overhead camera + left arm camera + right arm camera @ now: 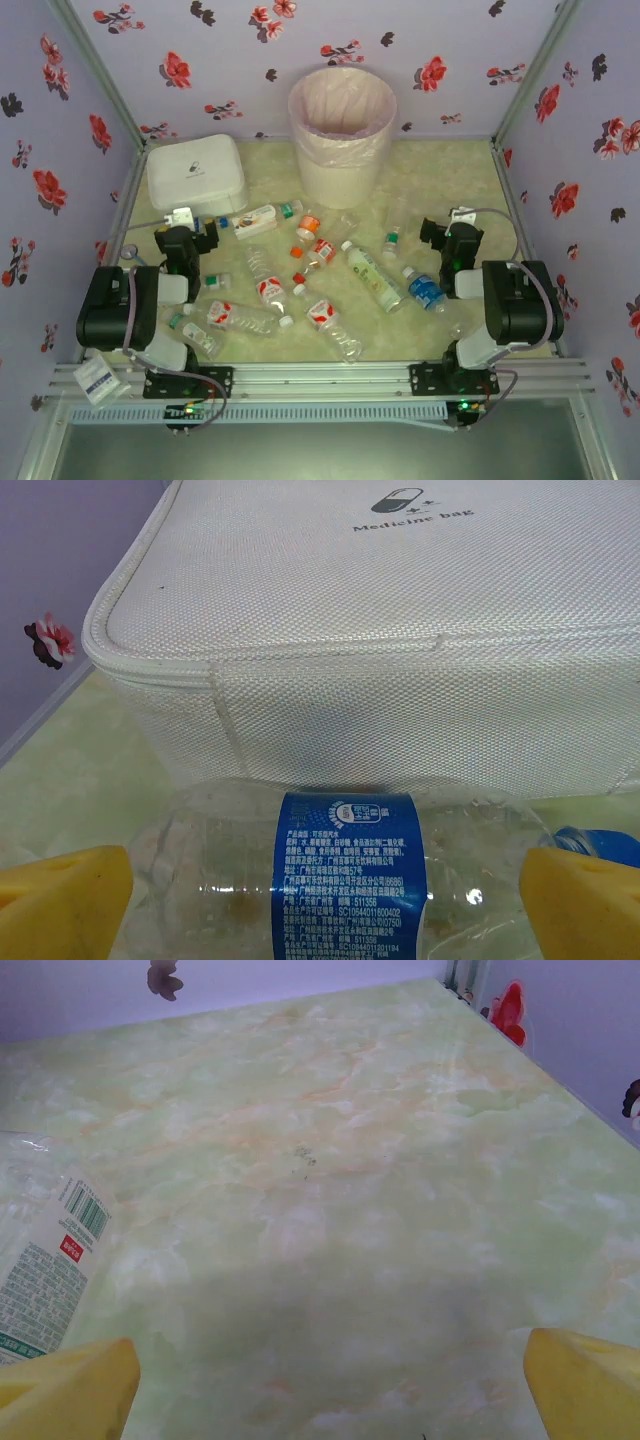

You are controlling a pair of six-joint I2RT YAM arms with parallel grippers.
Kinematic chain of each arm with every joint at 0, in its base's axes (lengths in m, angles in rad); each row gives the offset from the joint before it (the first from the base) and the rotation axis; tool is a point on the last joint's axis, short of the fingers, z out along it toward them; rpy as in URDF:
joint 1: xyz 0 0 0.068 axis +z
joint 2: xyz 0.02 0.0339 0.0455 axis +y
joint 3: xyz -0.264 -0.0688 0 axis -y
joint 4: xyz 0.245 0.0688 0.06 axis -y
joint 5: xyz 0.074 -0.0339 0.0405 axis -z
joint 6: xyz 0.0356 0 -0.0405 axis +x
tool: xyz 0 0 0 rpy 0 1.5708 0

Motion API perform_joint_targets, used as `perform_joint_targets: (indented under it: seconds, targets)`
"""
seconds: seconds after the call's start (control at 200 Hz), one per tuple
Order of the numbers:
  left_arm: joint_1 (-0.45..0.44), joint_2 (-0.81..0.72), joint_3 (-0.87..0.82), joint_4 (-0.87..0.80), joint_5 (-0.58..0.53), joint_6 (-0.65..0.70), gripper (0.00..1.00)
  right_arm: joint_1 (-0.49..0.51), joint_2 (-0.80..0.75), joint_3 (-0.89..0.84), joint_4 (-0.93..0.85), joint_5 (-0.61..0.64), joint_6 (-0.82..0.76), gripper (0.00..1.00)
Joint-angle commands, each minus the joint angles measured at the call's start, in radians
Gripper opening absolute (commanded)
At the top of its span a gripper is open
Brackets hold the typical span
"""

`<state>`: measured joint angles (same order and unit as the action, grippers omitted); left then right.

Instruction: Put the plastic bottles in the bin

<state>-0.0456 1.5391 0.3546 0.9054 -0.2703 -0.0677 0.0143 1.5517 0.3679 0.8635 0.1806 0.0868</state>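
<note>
The table (470, 190) is pale green marble pattern, walled in lilac with flower stickers. Nearest me, both my tools stand spread wide with nothing clamped. My left gripper (320, 895) straddles one blue-labelled bottle (350, 870) that lies crosswise, its blue cap toward the right finger. My right gripper (325, 1380) hangs over bare tabletop, with a pale-labelled bottle (45, 1270) just to its left.

Across the middle I count about a dozen bottles (240, 318), all lying flat and pointing every way. A long green-labelled one (372, 278) runs diagonally, white cap toward the far left. Another (265, 218) lies nearly crosswise, white cap to the right.

Farther back sits one white bag (195, 175) at the left. One pink bin (340, 170) stands upright against the far wall.
</note>
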Motion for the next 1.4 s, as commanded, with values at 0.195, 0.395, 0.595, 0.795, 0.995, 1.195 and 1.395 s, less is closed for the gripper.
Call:
perform_joint_targets:
  seconds: [0.195, 0.395, 0.595, 0.795, 0.995, 1.195, 1.395]
  targets:
    - [0.007, 0.012, 0.021, 0.033, -0.026, 0.023, 1.00, 0.009, 0.009, 0.022, 0.025, 0.022, 0.002, 0.99]
    - [0.006, 0.011, 0.021, 0.033, -0.026, 0.023, 1.00, 0.009, 0.010, 0.021, 0.025, 0.023, 0.002, 0.99]
    - [0.006, 0.012, 0.021, 0.033, -0.026, 0.023, 1.00, 0.007, 0.010, 0.024, 0.020, 0.022, 0.004, 0.99]
    - [0.006, 0.012, 0.022, 0.031, -0.025, 0.022, 1.00, 0.003, 0.011, 0.028, 0.012, 0.012, 0.008, 0.99]
    - [0.025, 0.008, 0.027, 0.016, 0.014, 0.011, 1.00, -0.002, -0.065, 0.091, -0.157, -0.010, 0.004, 0.99]
    - [0.011, -0.166, 0.091, -0.239, -0.047, 0.012, 1.00, 0.001, -0.313, 0.282, -0.672, 0.021, 0.060, 0.99]
    - [-0.002, -0.461, 0.301, -0.775, -0.065, -0.148, 1.00, 0.025, -0.339, 0.517, -1.247, 0.032, 0.257, 0.99]
